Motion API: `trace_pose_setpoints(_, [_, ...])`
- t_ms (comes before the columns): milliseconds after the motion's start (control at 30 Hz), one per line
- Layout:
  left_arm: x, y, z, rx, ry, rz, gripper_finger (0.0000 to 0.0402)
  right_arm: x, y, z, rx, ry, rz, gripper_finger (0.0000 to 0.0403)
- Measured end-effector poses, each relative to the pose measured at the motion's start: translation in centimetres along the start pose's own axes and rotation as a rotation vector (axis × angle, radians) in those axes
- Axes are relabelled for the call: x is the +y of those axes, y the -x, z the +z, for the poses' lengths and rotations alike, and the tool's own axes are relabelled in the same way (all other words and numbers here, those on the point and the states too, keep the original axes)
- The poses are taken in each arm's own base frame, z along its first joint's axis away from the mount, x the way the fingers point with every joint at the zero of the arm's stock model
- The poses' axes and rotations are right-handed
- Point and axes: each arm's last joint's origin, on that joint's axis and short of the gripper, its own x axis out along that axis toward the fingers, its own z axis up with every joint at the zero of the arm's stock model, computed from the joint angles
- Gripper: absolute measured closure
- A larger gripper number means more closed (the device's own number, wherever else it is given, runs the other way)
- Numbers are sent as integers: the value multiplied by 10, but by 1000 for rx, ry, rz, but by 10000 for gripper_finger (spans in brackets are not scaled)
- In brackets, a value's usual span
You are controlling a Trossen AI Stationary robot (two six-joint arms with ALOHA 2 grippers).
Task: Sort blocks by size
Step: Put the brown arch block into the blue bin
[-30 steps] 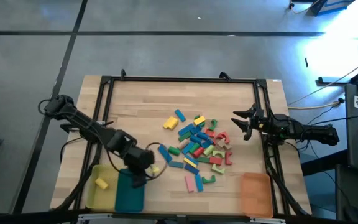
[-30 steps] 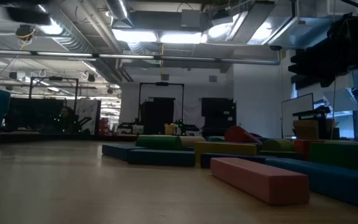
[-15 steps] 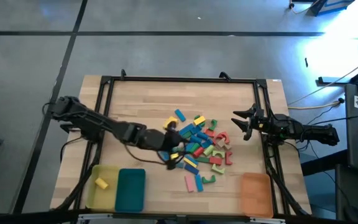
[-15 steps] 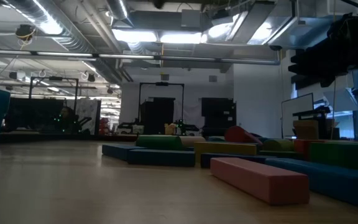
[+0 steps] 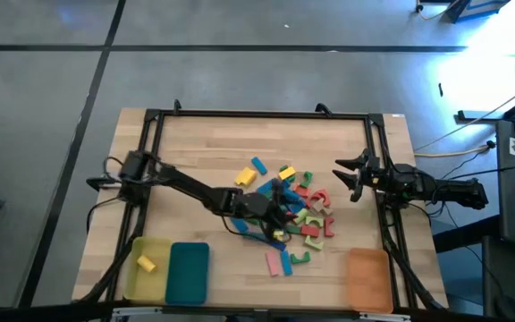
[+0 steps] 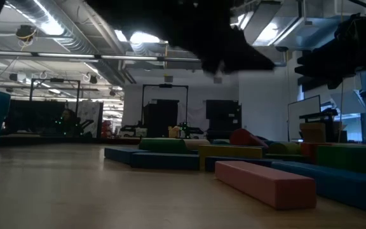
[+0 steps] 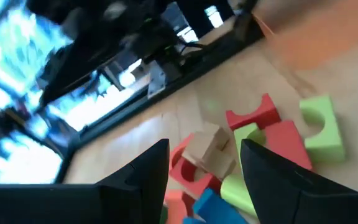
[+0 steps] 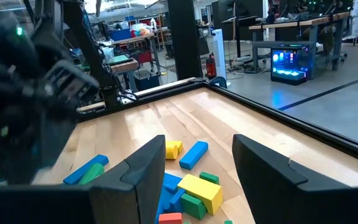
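The blocks (image 5: 286,213) lie in a loose pile of blue, green, red, yellow and pink pieces on the wooden table's middle. One yellow block (image 5: 146,264) rests in the yellow tray (image 5: 135,284). My left gripper (image 5: 275,206) hangs part open well above the pile's middle. In the left wrist view its fingers (image 7: 135,180) stand apart above a tan block (image 7: 211,148) and red arches (image 7: 253,118), touching nothing that I can see. My right gripper (image 5: 347,175) waits open at the table's right edge, with nothing between its fingers (image 8: 138,171).
A teal tray (image 5: 187,273) sits beside the yellow one at the near left. An orange tray (image 5: 367,279) lies at the near right. A black frame (image 5: 257,114) borders the table. Bare wood shows at the far side. A pink bar (image 6: 265,183) lies nearest the low camera.
My left gripper has swung from above the teal tray toward the table's right and far side, out over the block pile. It has sunk and rolled about its own axis on the way. Its dark shape now shows at the top of the low view.
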Motion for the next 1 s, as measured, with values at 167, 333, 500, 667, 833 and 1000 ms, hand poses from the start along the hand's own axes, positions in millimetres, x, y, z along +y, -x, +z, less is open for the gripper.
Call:
trace_pose_setpoints(167, [-20, -28, -12, 0, -235, -15, 224, 0, 0, 0, 0, 0, 0, 213])
trace_pose_setpoints(333, [-24, -54, -13, 3, -150, -3, 224, 0, 0, 0, 0, 0, 0, 213])
trace_pose_setpoints(500, [-17, -70, -4, -28, 97, 29, 224, 0, 0, 0, 0, 0, 0, 213])
trace_pose_setpoints(667, [-9, -79, 0, -56, 418, 51, 224, 0, 0, 0, 0, 0, 0, 213])
trace_pose_setpoints(833, [-9, -90, -8, -40, 535, 65, 224, 0, 0, 0, 0, 0, 0, 213])
trace_pose_setpoints(1000, [-9, -92, -11, -26, 557, 73, 220, 0, 0, 0, 0, 0, 0, 213])
